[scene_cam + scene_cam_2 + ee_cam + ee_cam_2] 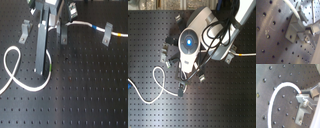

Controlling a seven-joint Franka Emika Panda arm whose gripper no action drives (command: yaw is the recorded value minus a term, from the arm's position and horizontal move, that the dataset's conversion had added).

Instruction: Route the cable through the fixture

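The white cable (15,82) lies in a loop on the black perforated board at the first exterior view's left. It rises past a green band (50,66) and runs right, past a blue band (95,27) and a yellow band (120,35). My gripper (44,70) reaches down to the board well behind the green band and is shut on the cable. In both wrist views the cable (278,89) ends at the fingers (302,97). The fixture (63,34), a narrow dark clip, stands just right of the gripper with the cable passing close by its top.
A light-grey bracket (25,31) stands at the back left, and another (106,36) sits under the cable at the right. A small bracket (72,10) is at the far back. In the second exterior view the arm (190,42) covers the board's middle.
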